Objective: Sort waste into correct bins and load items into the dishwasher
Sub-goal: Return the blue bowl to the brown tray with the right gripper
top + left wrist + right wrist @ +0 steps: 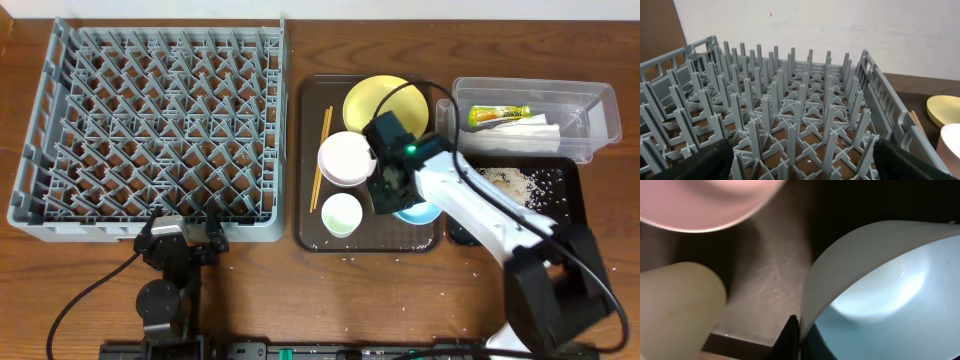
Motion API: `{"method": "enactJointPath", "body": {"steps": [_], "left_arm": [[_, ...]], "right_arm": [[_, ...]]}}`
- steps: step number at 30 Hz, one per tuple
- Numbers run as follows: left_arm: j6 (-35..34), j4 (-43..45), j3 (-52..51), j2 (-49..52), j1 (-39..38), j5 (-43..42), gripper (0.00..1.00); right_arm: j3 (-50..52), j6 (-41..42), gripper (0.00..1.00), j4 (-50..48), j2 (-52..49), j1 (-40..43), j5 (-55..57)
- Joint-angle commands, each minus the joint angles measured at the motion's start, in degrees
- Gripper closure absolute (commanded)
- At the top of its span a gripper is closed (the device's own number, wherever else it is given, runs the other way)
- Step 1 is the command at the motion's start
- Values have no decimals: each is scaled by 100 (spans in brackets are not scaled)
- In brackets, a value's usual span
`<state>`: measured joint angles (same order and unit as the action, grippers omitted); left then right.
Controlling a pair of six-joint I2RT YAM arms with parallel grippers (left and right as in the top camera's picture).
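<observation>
The right gripper [801, 339] pinches the rim of the light-blue bowl [880, 280], which sits at 5 o'clock on the brown tray [380, 241]. The left gripper [184, 232] gapes wide at the 6 o'clock edge of the dish rack [150, 110].

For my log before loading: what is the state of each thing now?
Large grey plastic dish rack: empty.
Light-blue round bowl: rim pinched by right tool.
Left tool: open, facing the rack.
Clear rectangular plastic tub: holds yellow-green sachet, white napkin.
Shallow black rectangular tray: holds whitish rice scraps.
</observation>
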<state>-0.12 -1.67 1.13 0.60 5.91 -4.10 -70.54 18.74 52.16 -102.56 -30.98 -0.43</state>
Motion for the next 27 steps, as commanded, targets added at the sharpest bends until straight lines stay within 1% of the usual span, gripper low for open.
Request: {"method": "enactJointPath", "body": {"steps": [1, 3, 6, 8, 11, 19, 27], "left_arm": [[33, -210, -90, -31, 24, -79, 9], [33, -210, -90, -31, 24, -79, 9], [33, -210, -90, -31, 24, -79, 9], [33, -210, -90, -31, 24, -79, 10], [33, -210, -90, -31, 24, -79, 10], [33, -210, -90, -31, 24, -79, 9], [33, -210, -90, -31, 24, -79, 10]], "right_arm": [[-37, 98, 99, -24, -22, -59, 37], [-39, 98, 98, -52, -20, -59, 35], [-44, 96, 73, -59, -17, -55, 13], [-85, 96, 67, -44, -7, -52, -15], [-284, 96, 65, 20, 17, -50, -184], [-1263, 96, 64, 415, 70, -79, -907], [-1235, 96, 63, 494, 61, -413, -966]]}}
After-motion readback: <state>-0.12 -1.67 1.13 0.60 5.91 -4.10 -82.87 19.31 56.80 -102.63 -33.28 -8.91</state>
